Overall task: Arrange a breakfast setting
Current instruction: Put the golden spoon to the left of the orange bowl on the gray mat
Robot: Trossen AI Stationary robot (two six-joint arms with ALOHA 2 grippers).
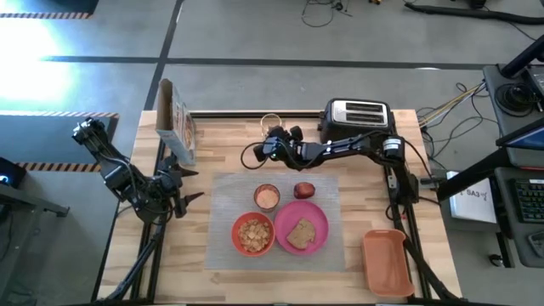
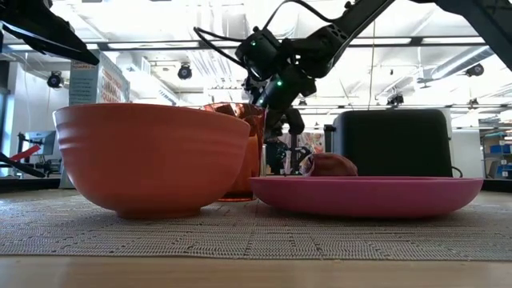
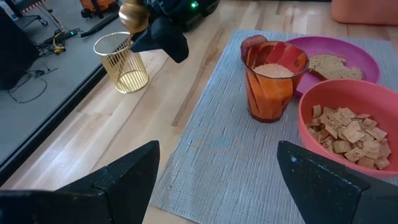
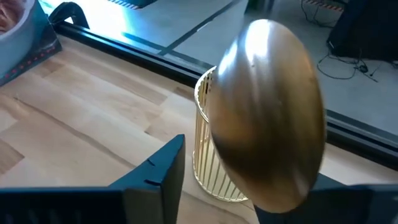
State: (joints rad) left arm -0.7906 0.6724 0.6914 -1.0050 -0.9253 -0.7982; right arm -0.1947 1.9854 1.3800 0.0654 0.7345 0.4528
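The grey mat (image 1: 223,191) lies mid-table. On it stand the pink plate (image 1: 316,212) with the toast slice (image 1: 300,234), the red-orange bowl (image 1: 253,234) of cereal, the clear orange cup (image 1: 267,196) of pale grainy food and the red apple (image 1: 304,189). My right gripper (image 1: 274,143) is beyond the mat's far edge, near a gold wire holder (image 1: 270,123), closing on the gold spoon (image 4: 267,112). My left gripper (image 3: 217,186) is open and empty at the mat's left edge. My right gripper is about to hold the gold spoon between its two fingers (image 4: 155,180). The spoon's bowl end (image 4: 267,180) sticks out past the fingertips and hides the handle. The spoon still stands in the wire holder (image 4: 208,155).
A cereal box (image 1: 174,123) stands at the far left. The black-and-chrome toaster (image 1: 357,115) is at the far edge, right of the wire holder. The orange tray (image 1: 384,259) lies at the near right corner. Bare wood lies left and right of the mat.
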